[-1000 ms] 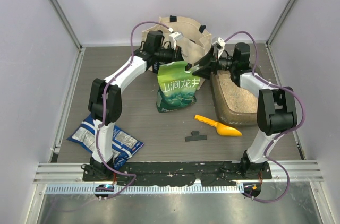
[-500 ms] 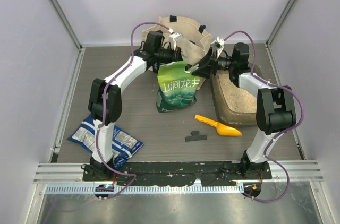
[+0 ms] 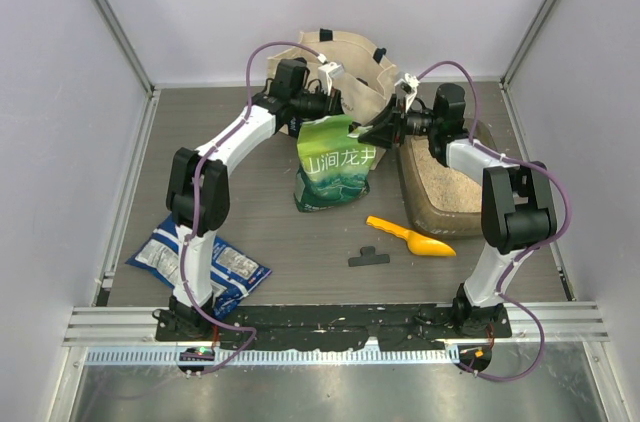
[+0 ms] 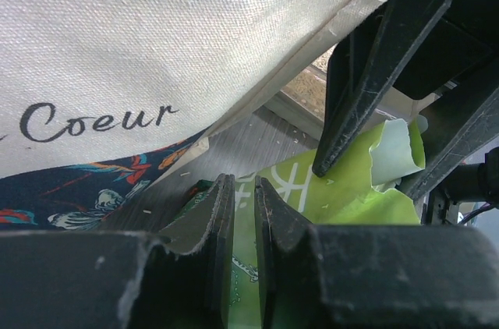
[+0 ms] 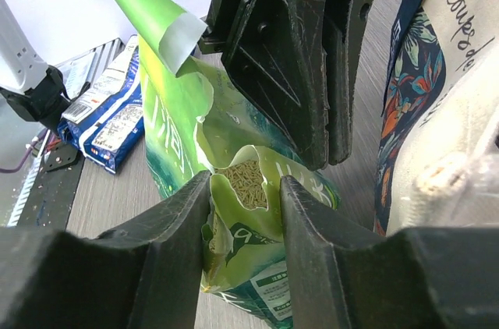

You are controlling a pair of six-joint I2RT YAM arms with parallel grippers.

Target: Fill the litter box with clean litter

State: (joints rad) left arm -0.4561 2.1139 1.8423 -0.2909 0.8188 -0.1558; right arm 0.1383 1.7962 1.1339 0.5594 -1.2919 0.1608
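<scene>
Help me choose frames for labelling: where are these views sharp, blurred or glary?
Top external: evenly lit, sharp, soft shadows, mild sheen on the metal ledge. Left wrist: tote bag lettering crisp, left gripper dark in the foreground. Right wrist: green pouch in focus, right gripper dark, tote bag edge blurred.

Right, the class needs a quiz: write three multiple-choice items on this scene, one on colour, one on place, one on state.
1. The snack bag is: A blue; B red; C black.
2. The yellow scoop lies: A on the snack bag; B in the tote bag; C on the table, by the litter box.
3. The green pouch has its top: A sealed; B open; C clipped shut.
Key: A, its wrapper is blue and white; C, it rests on bare tabletop at the box's near corner; B, the right wrist view shows pellets inside its mouth.
</scene>
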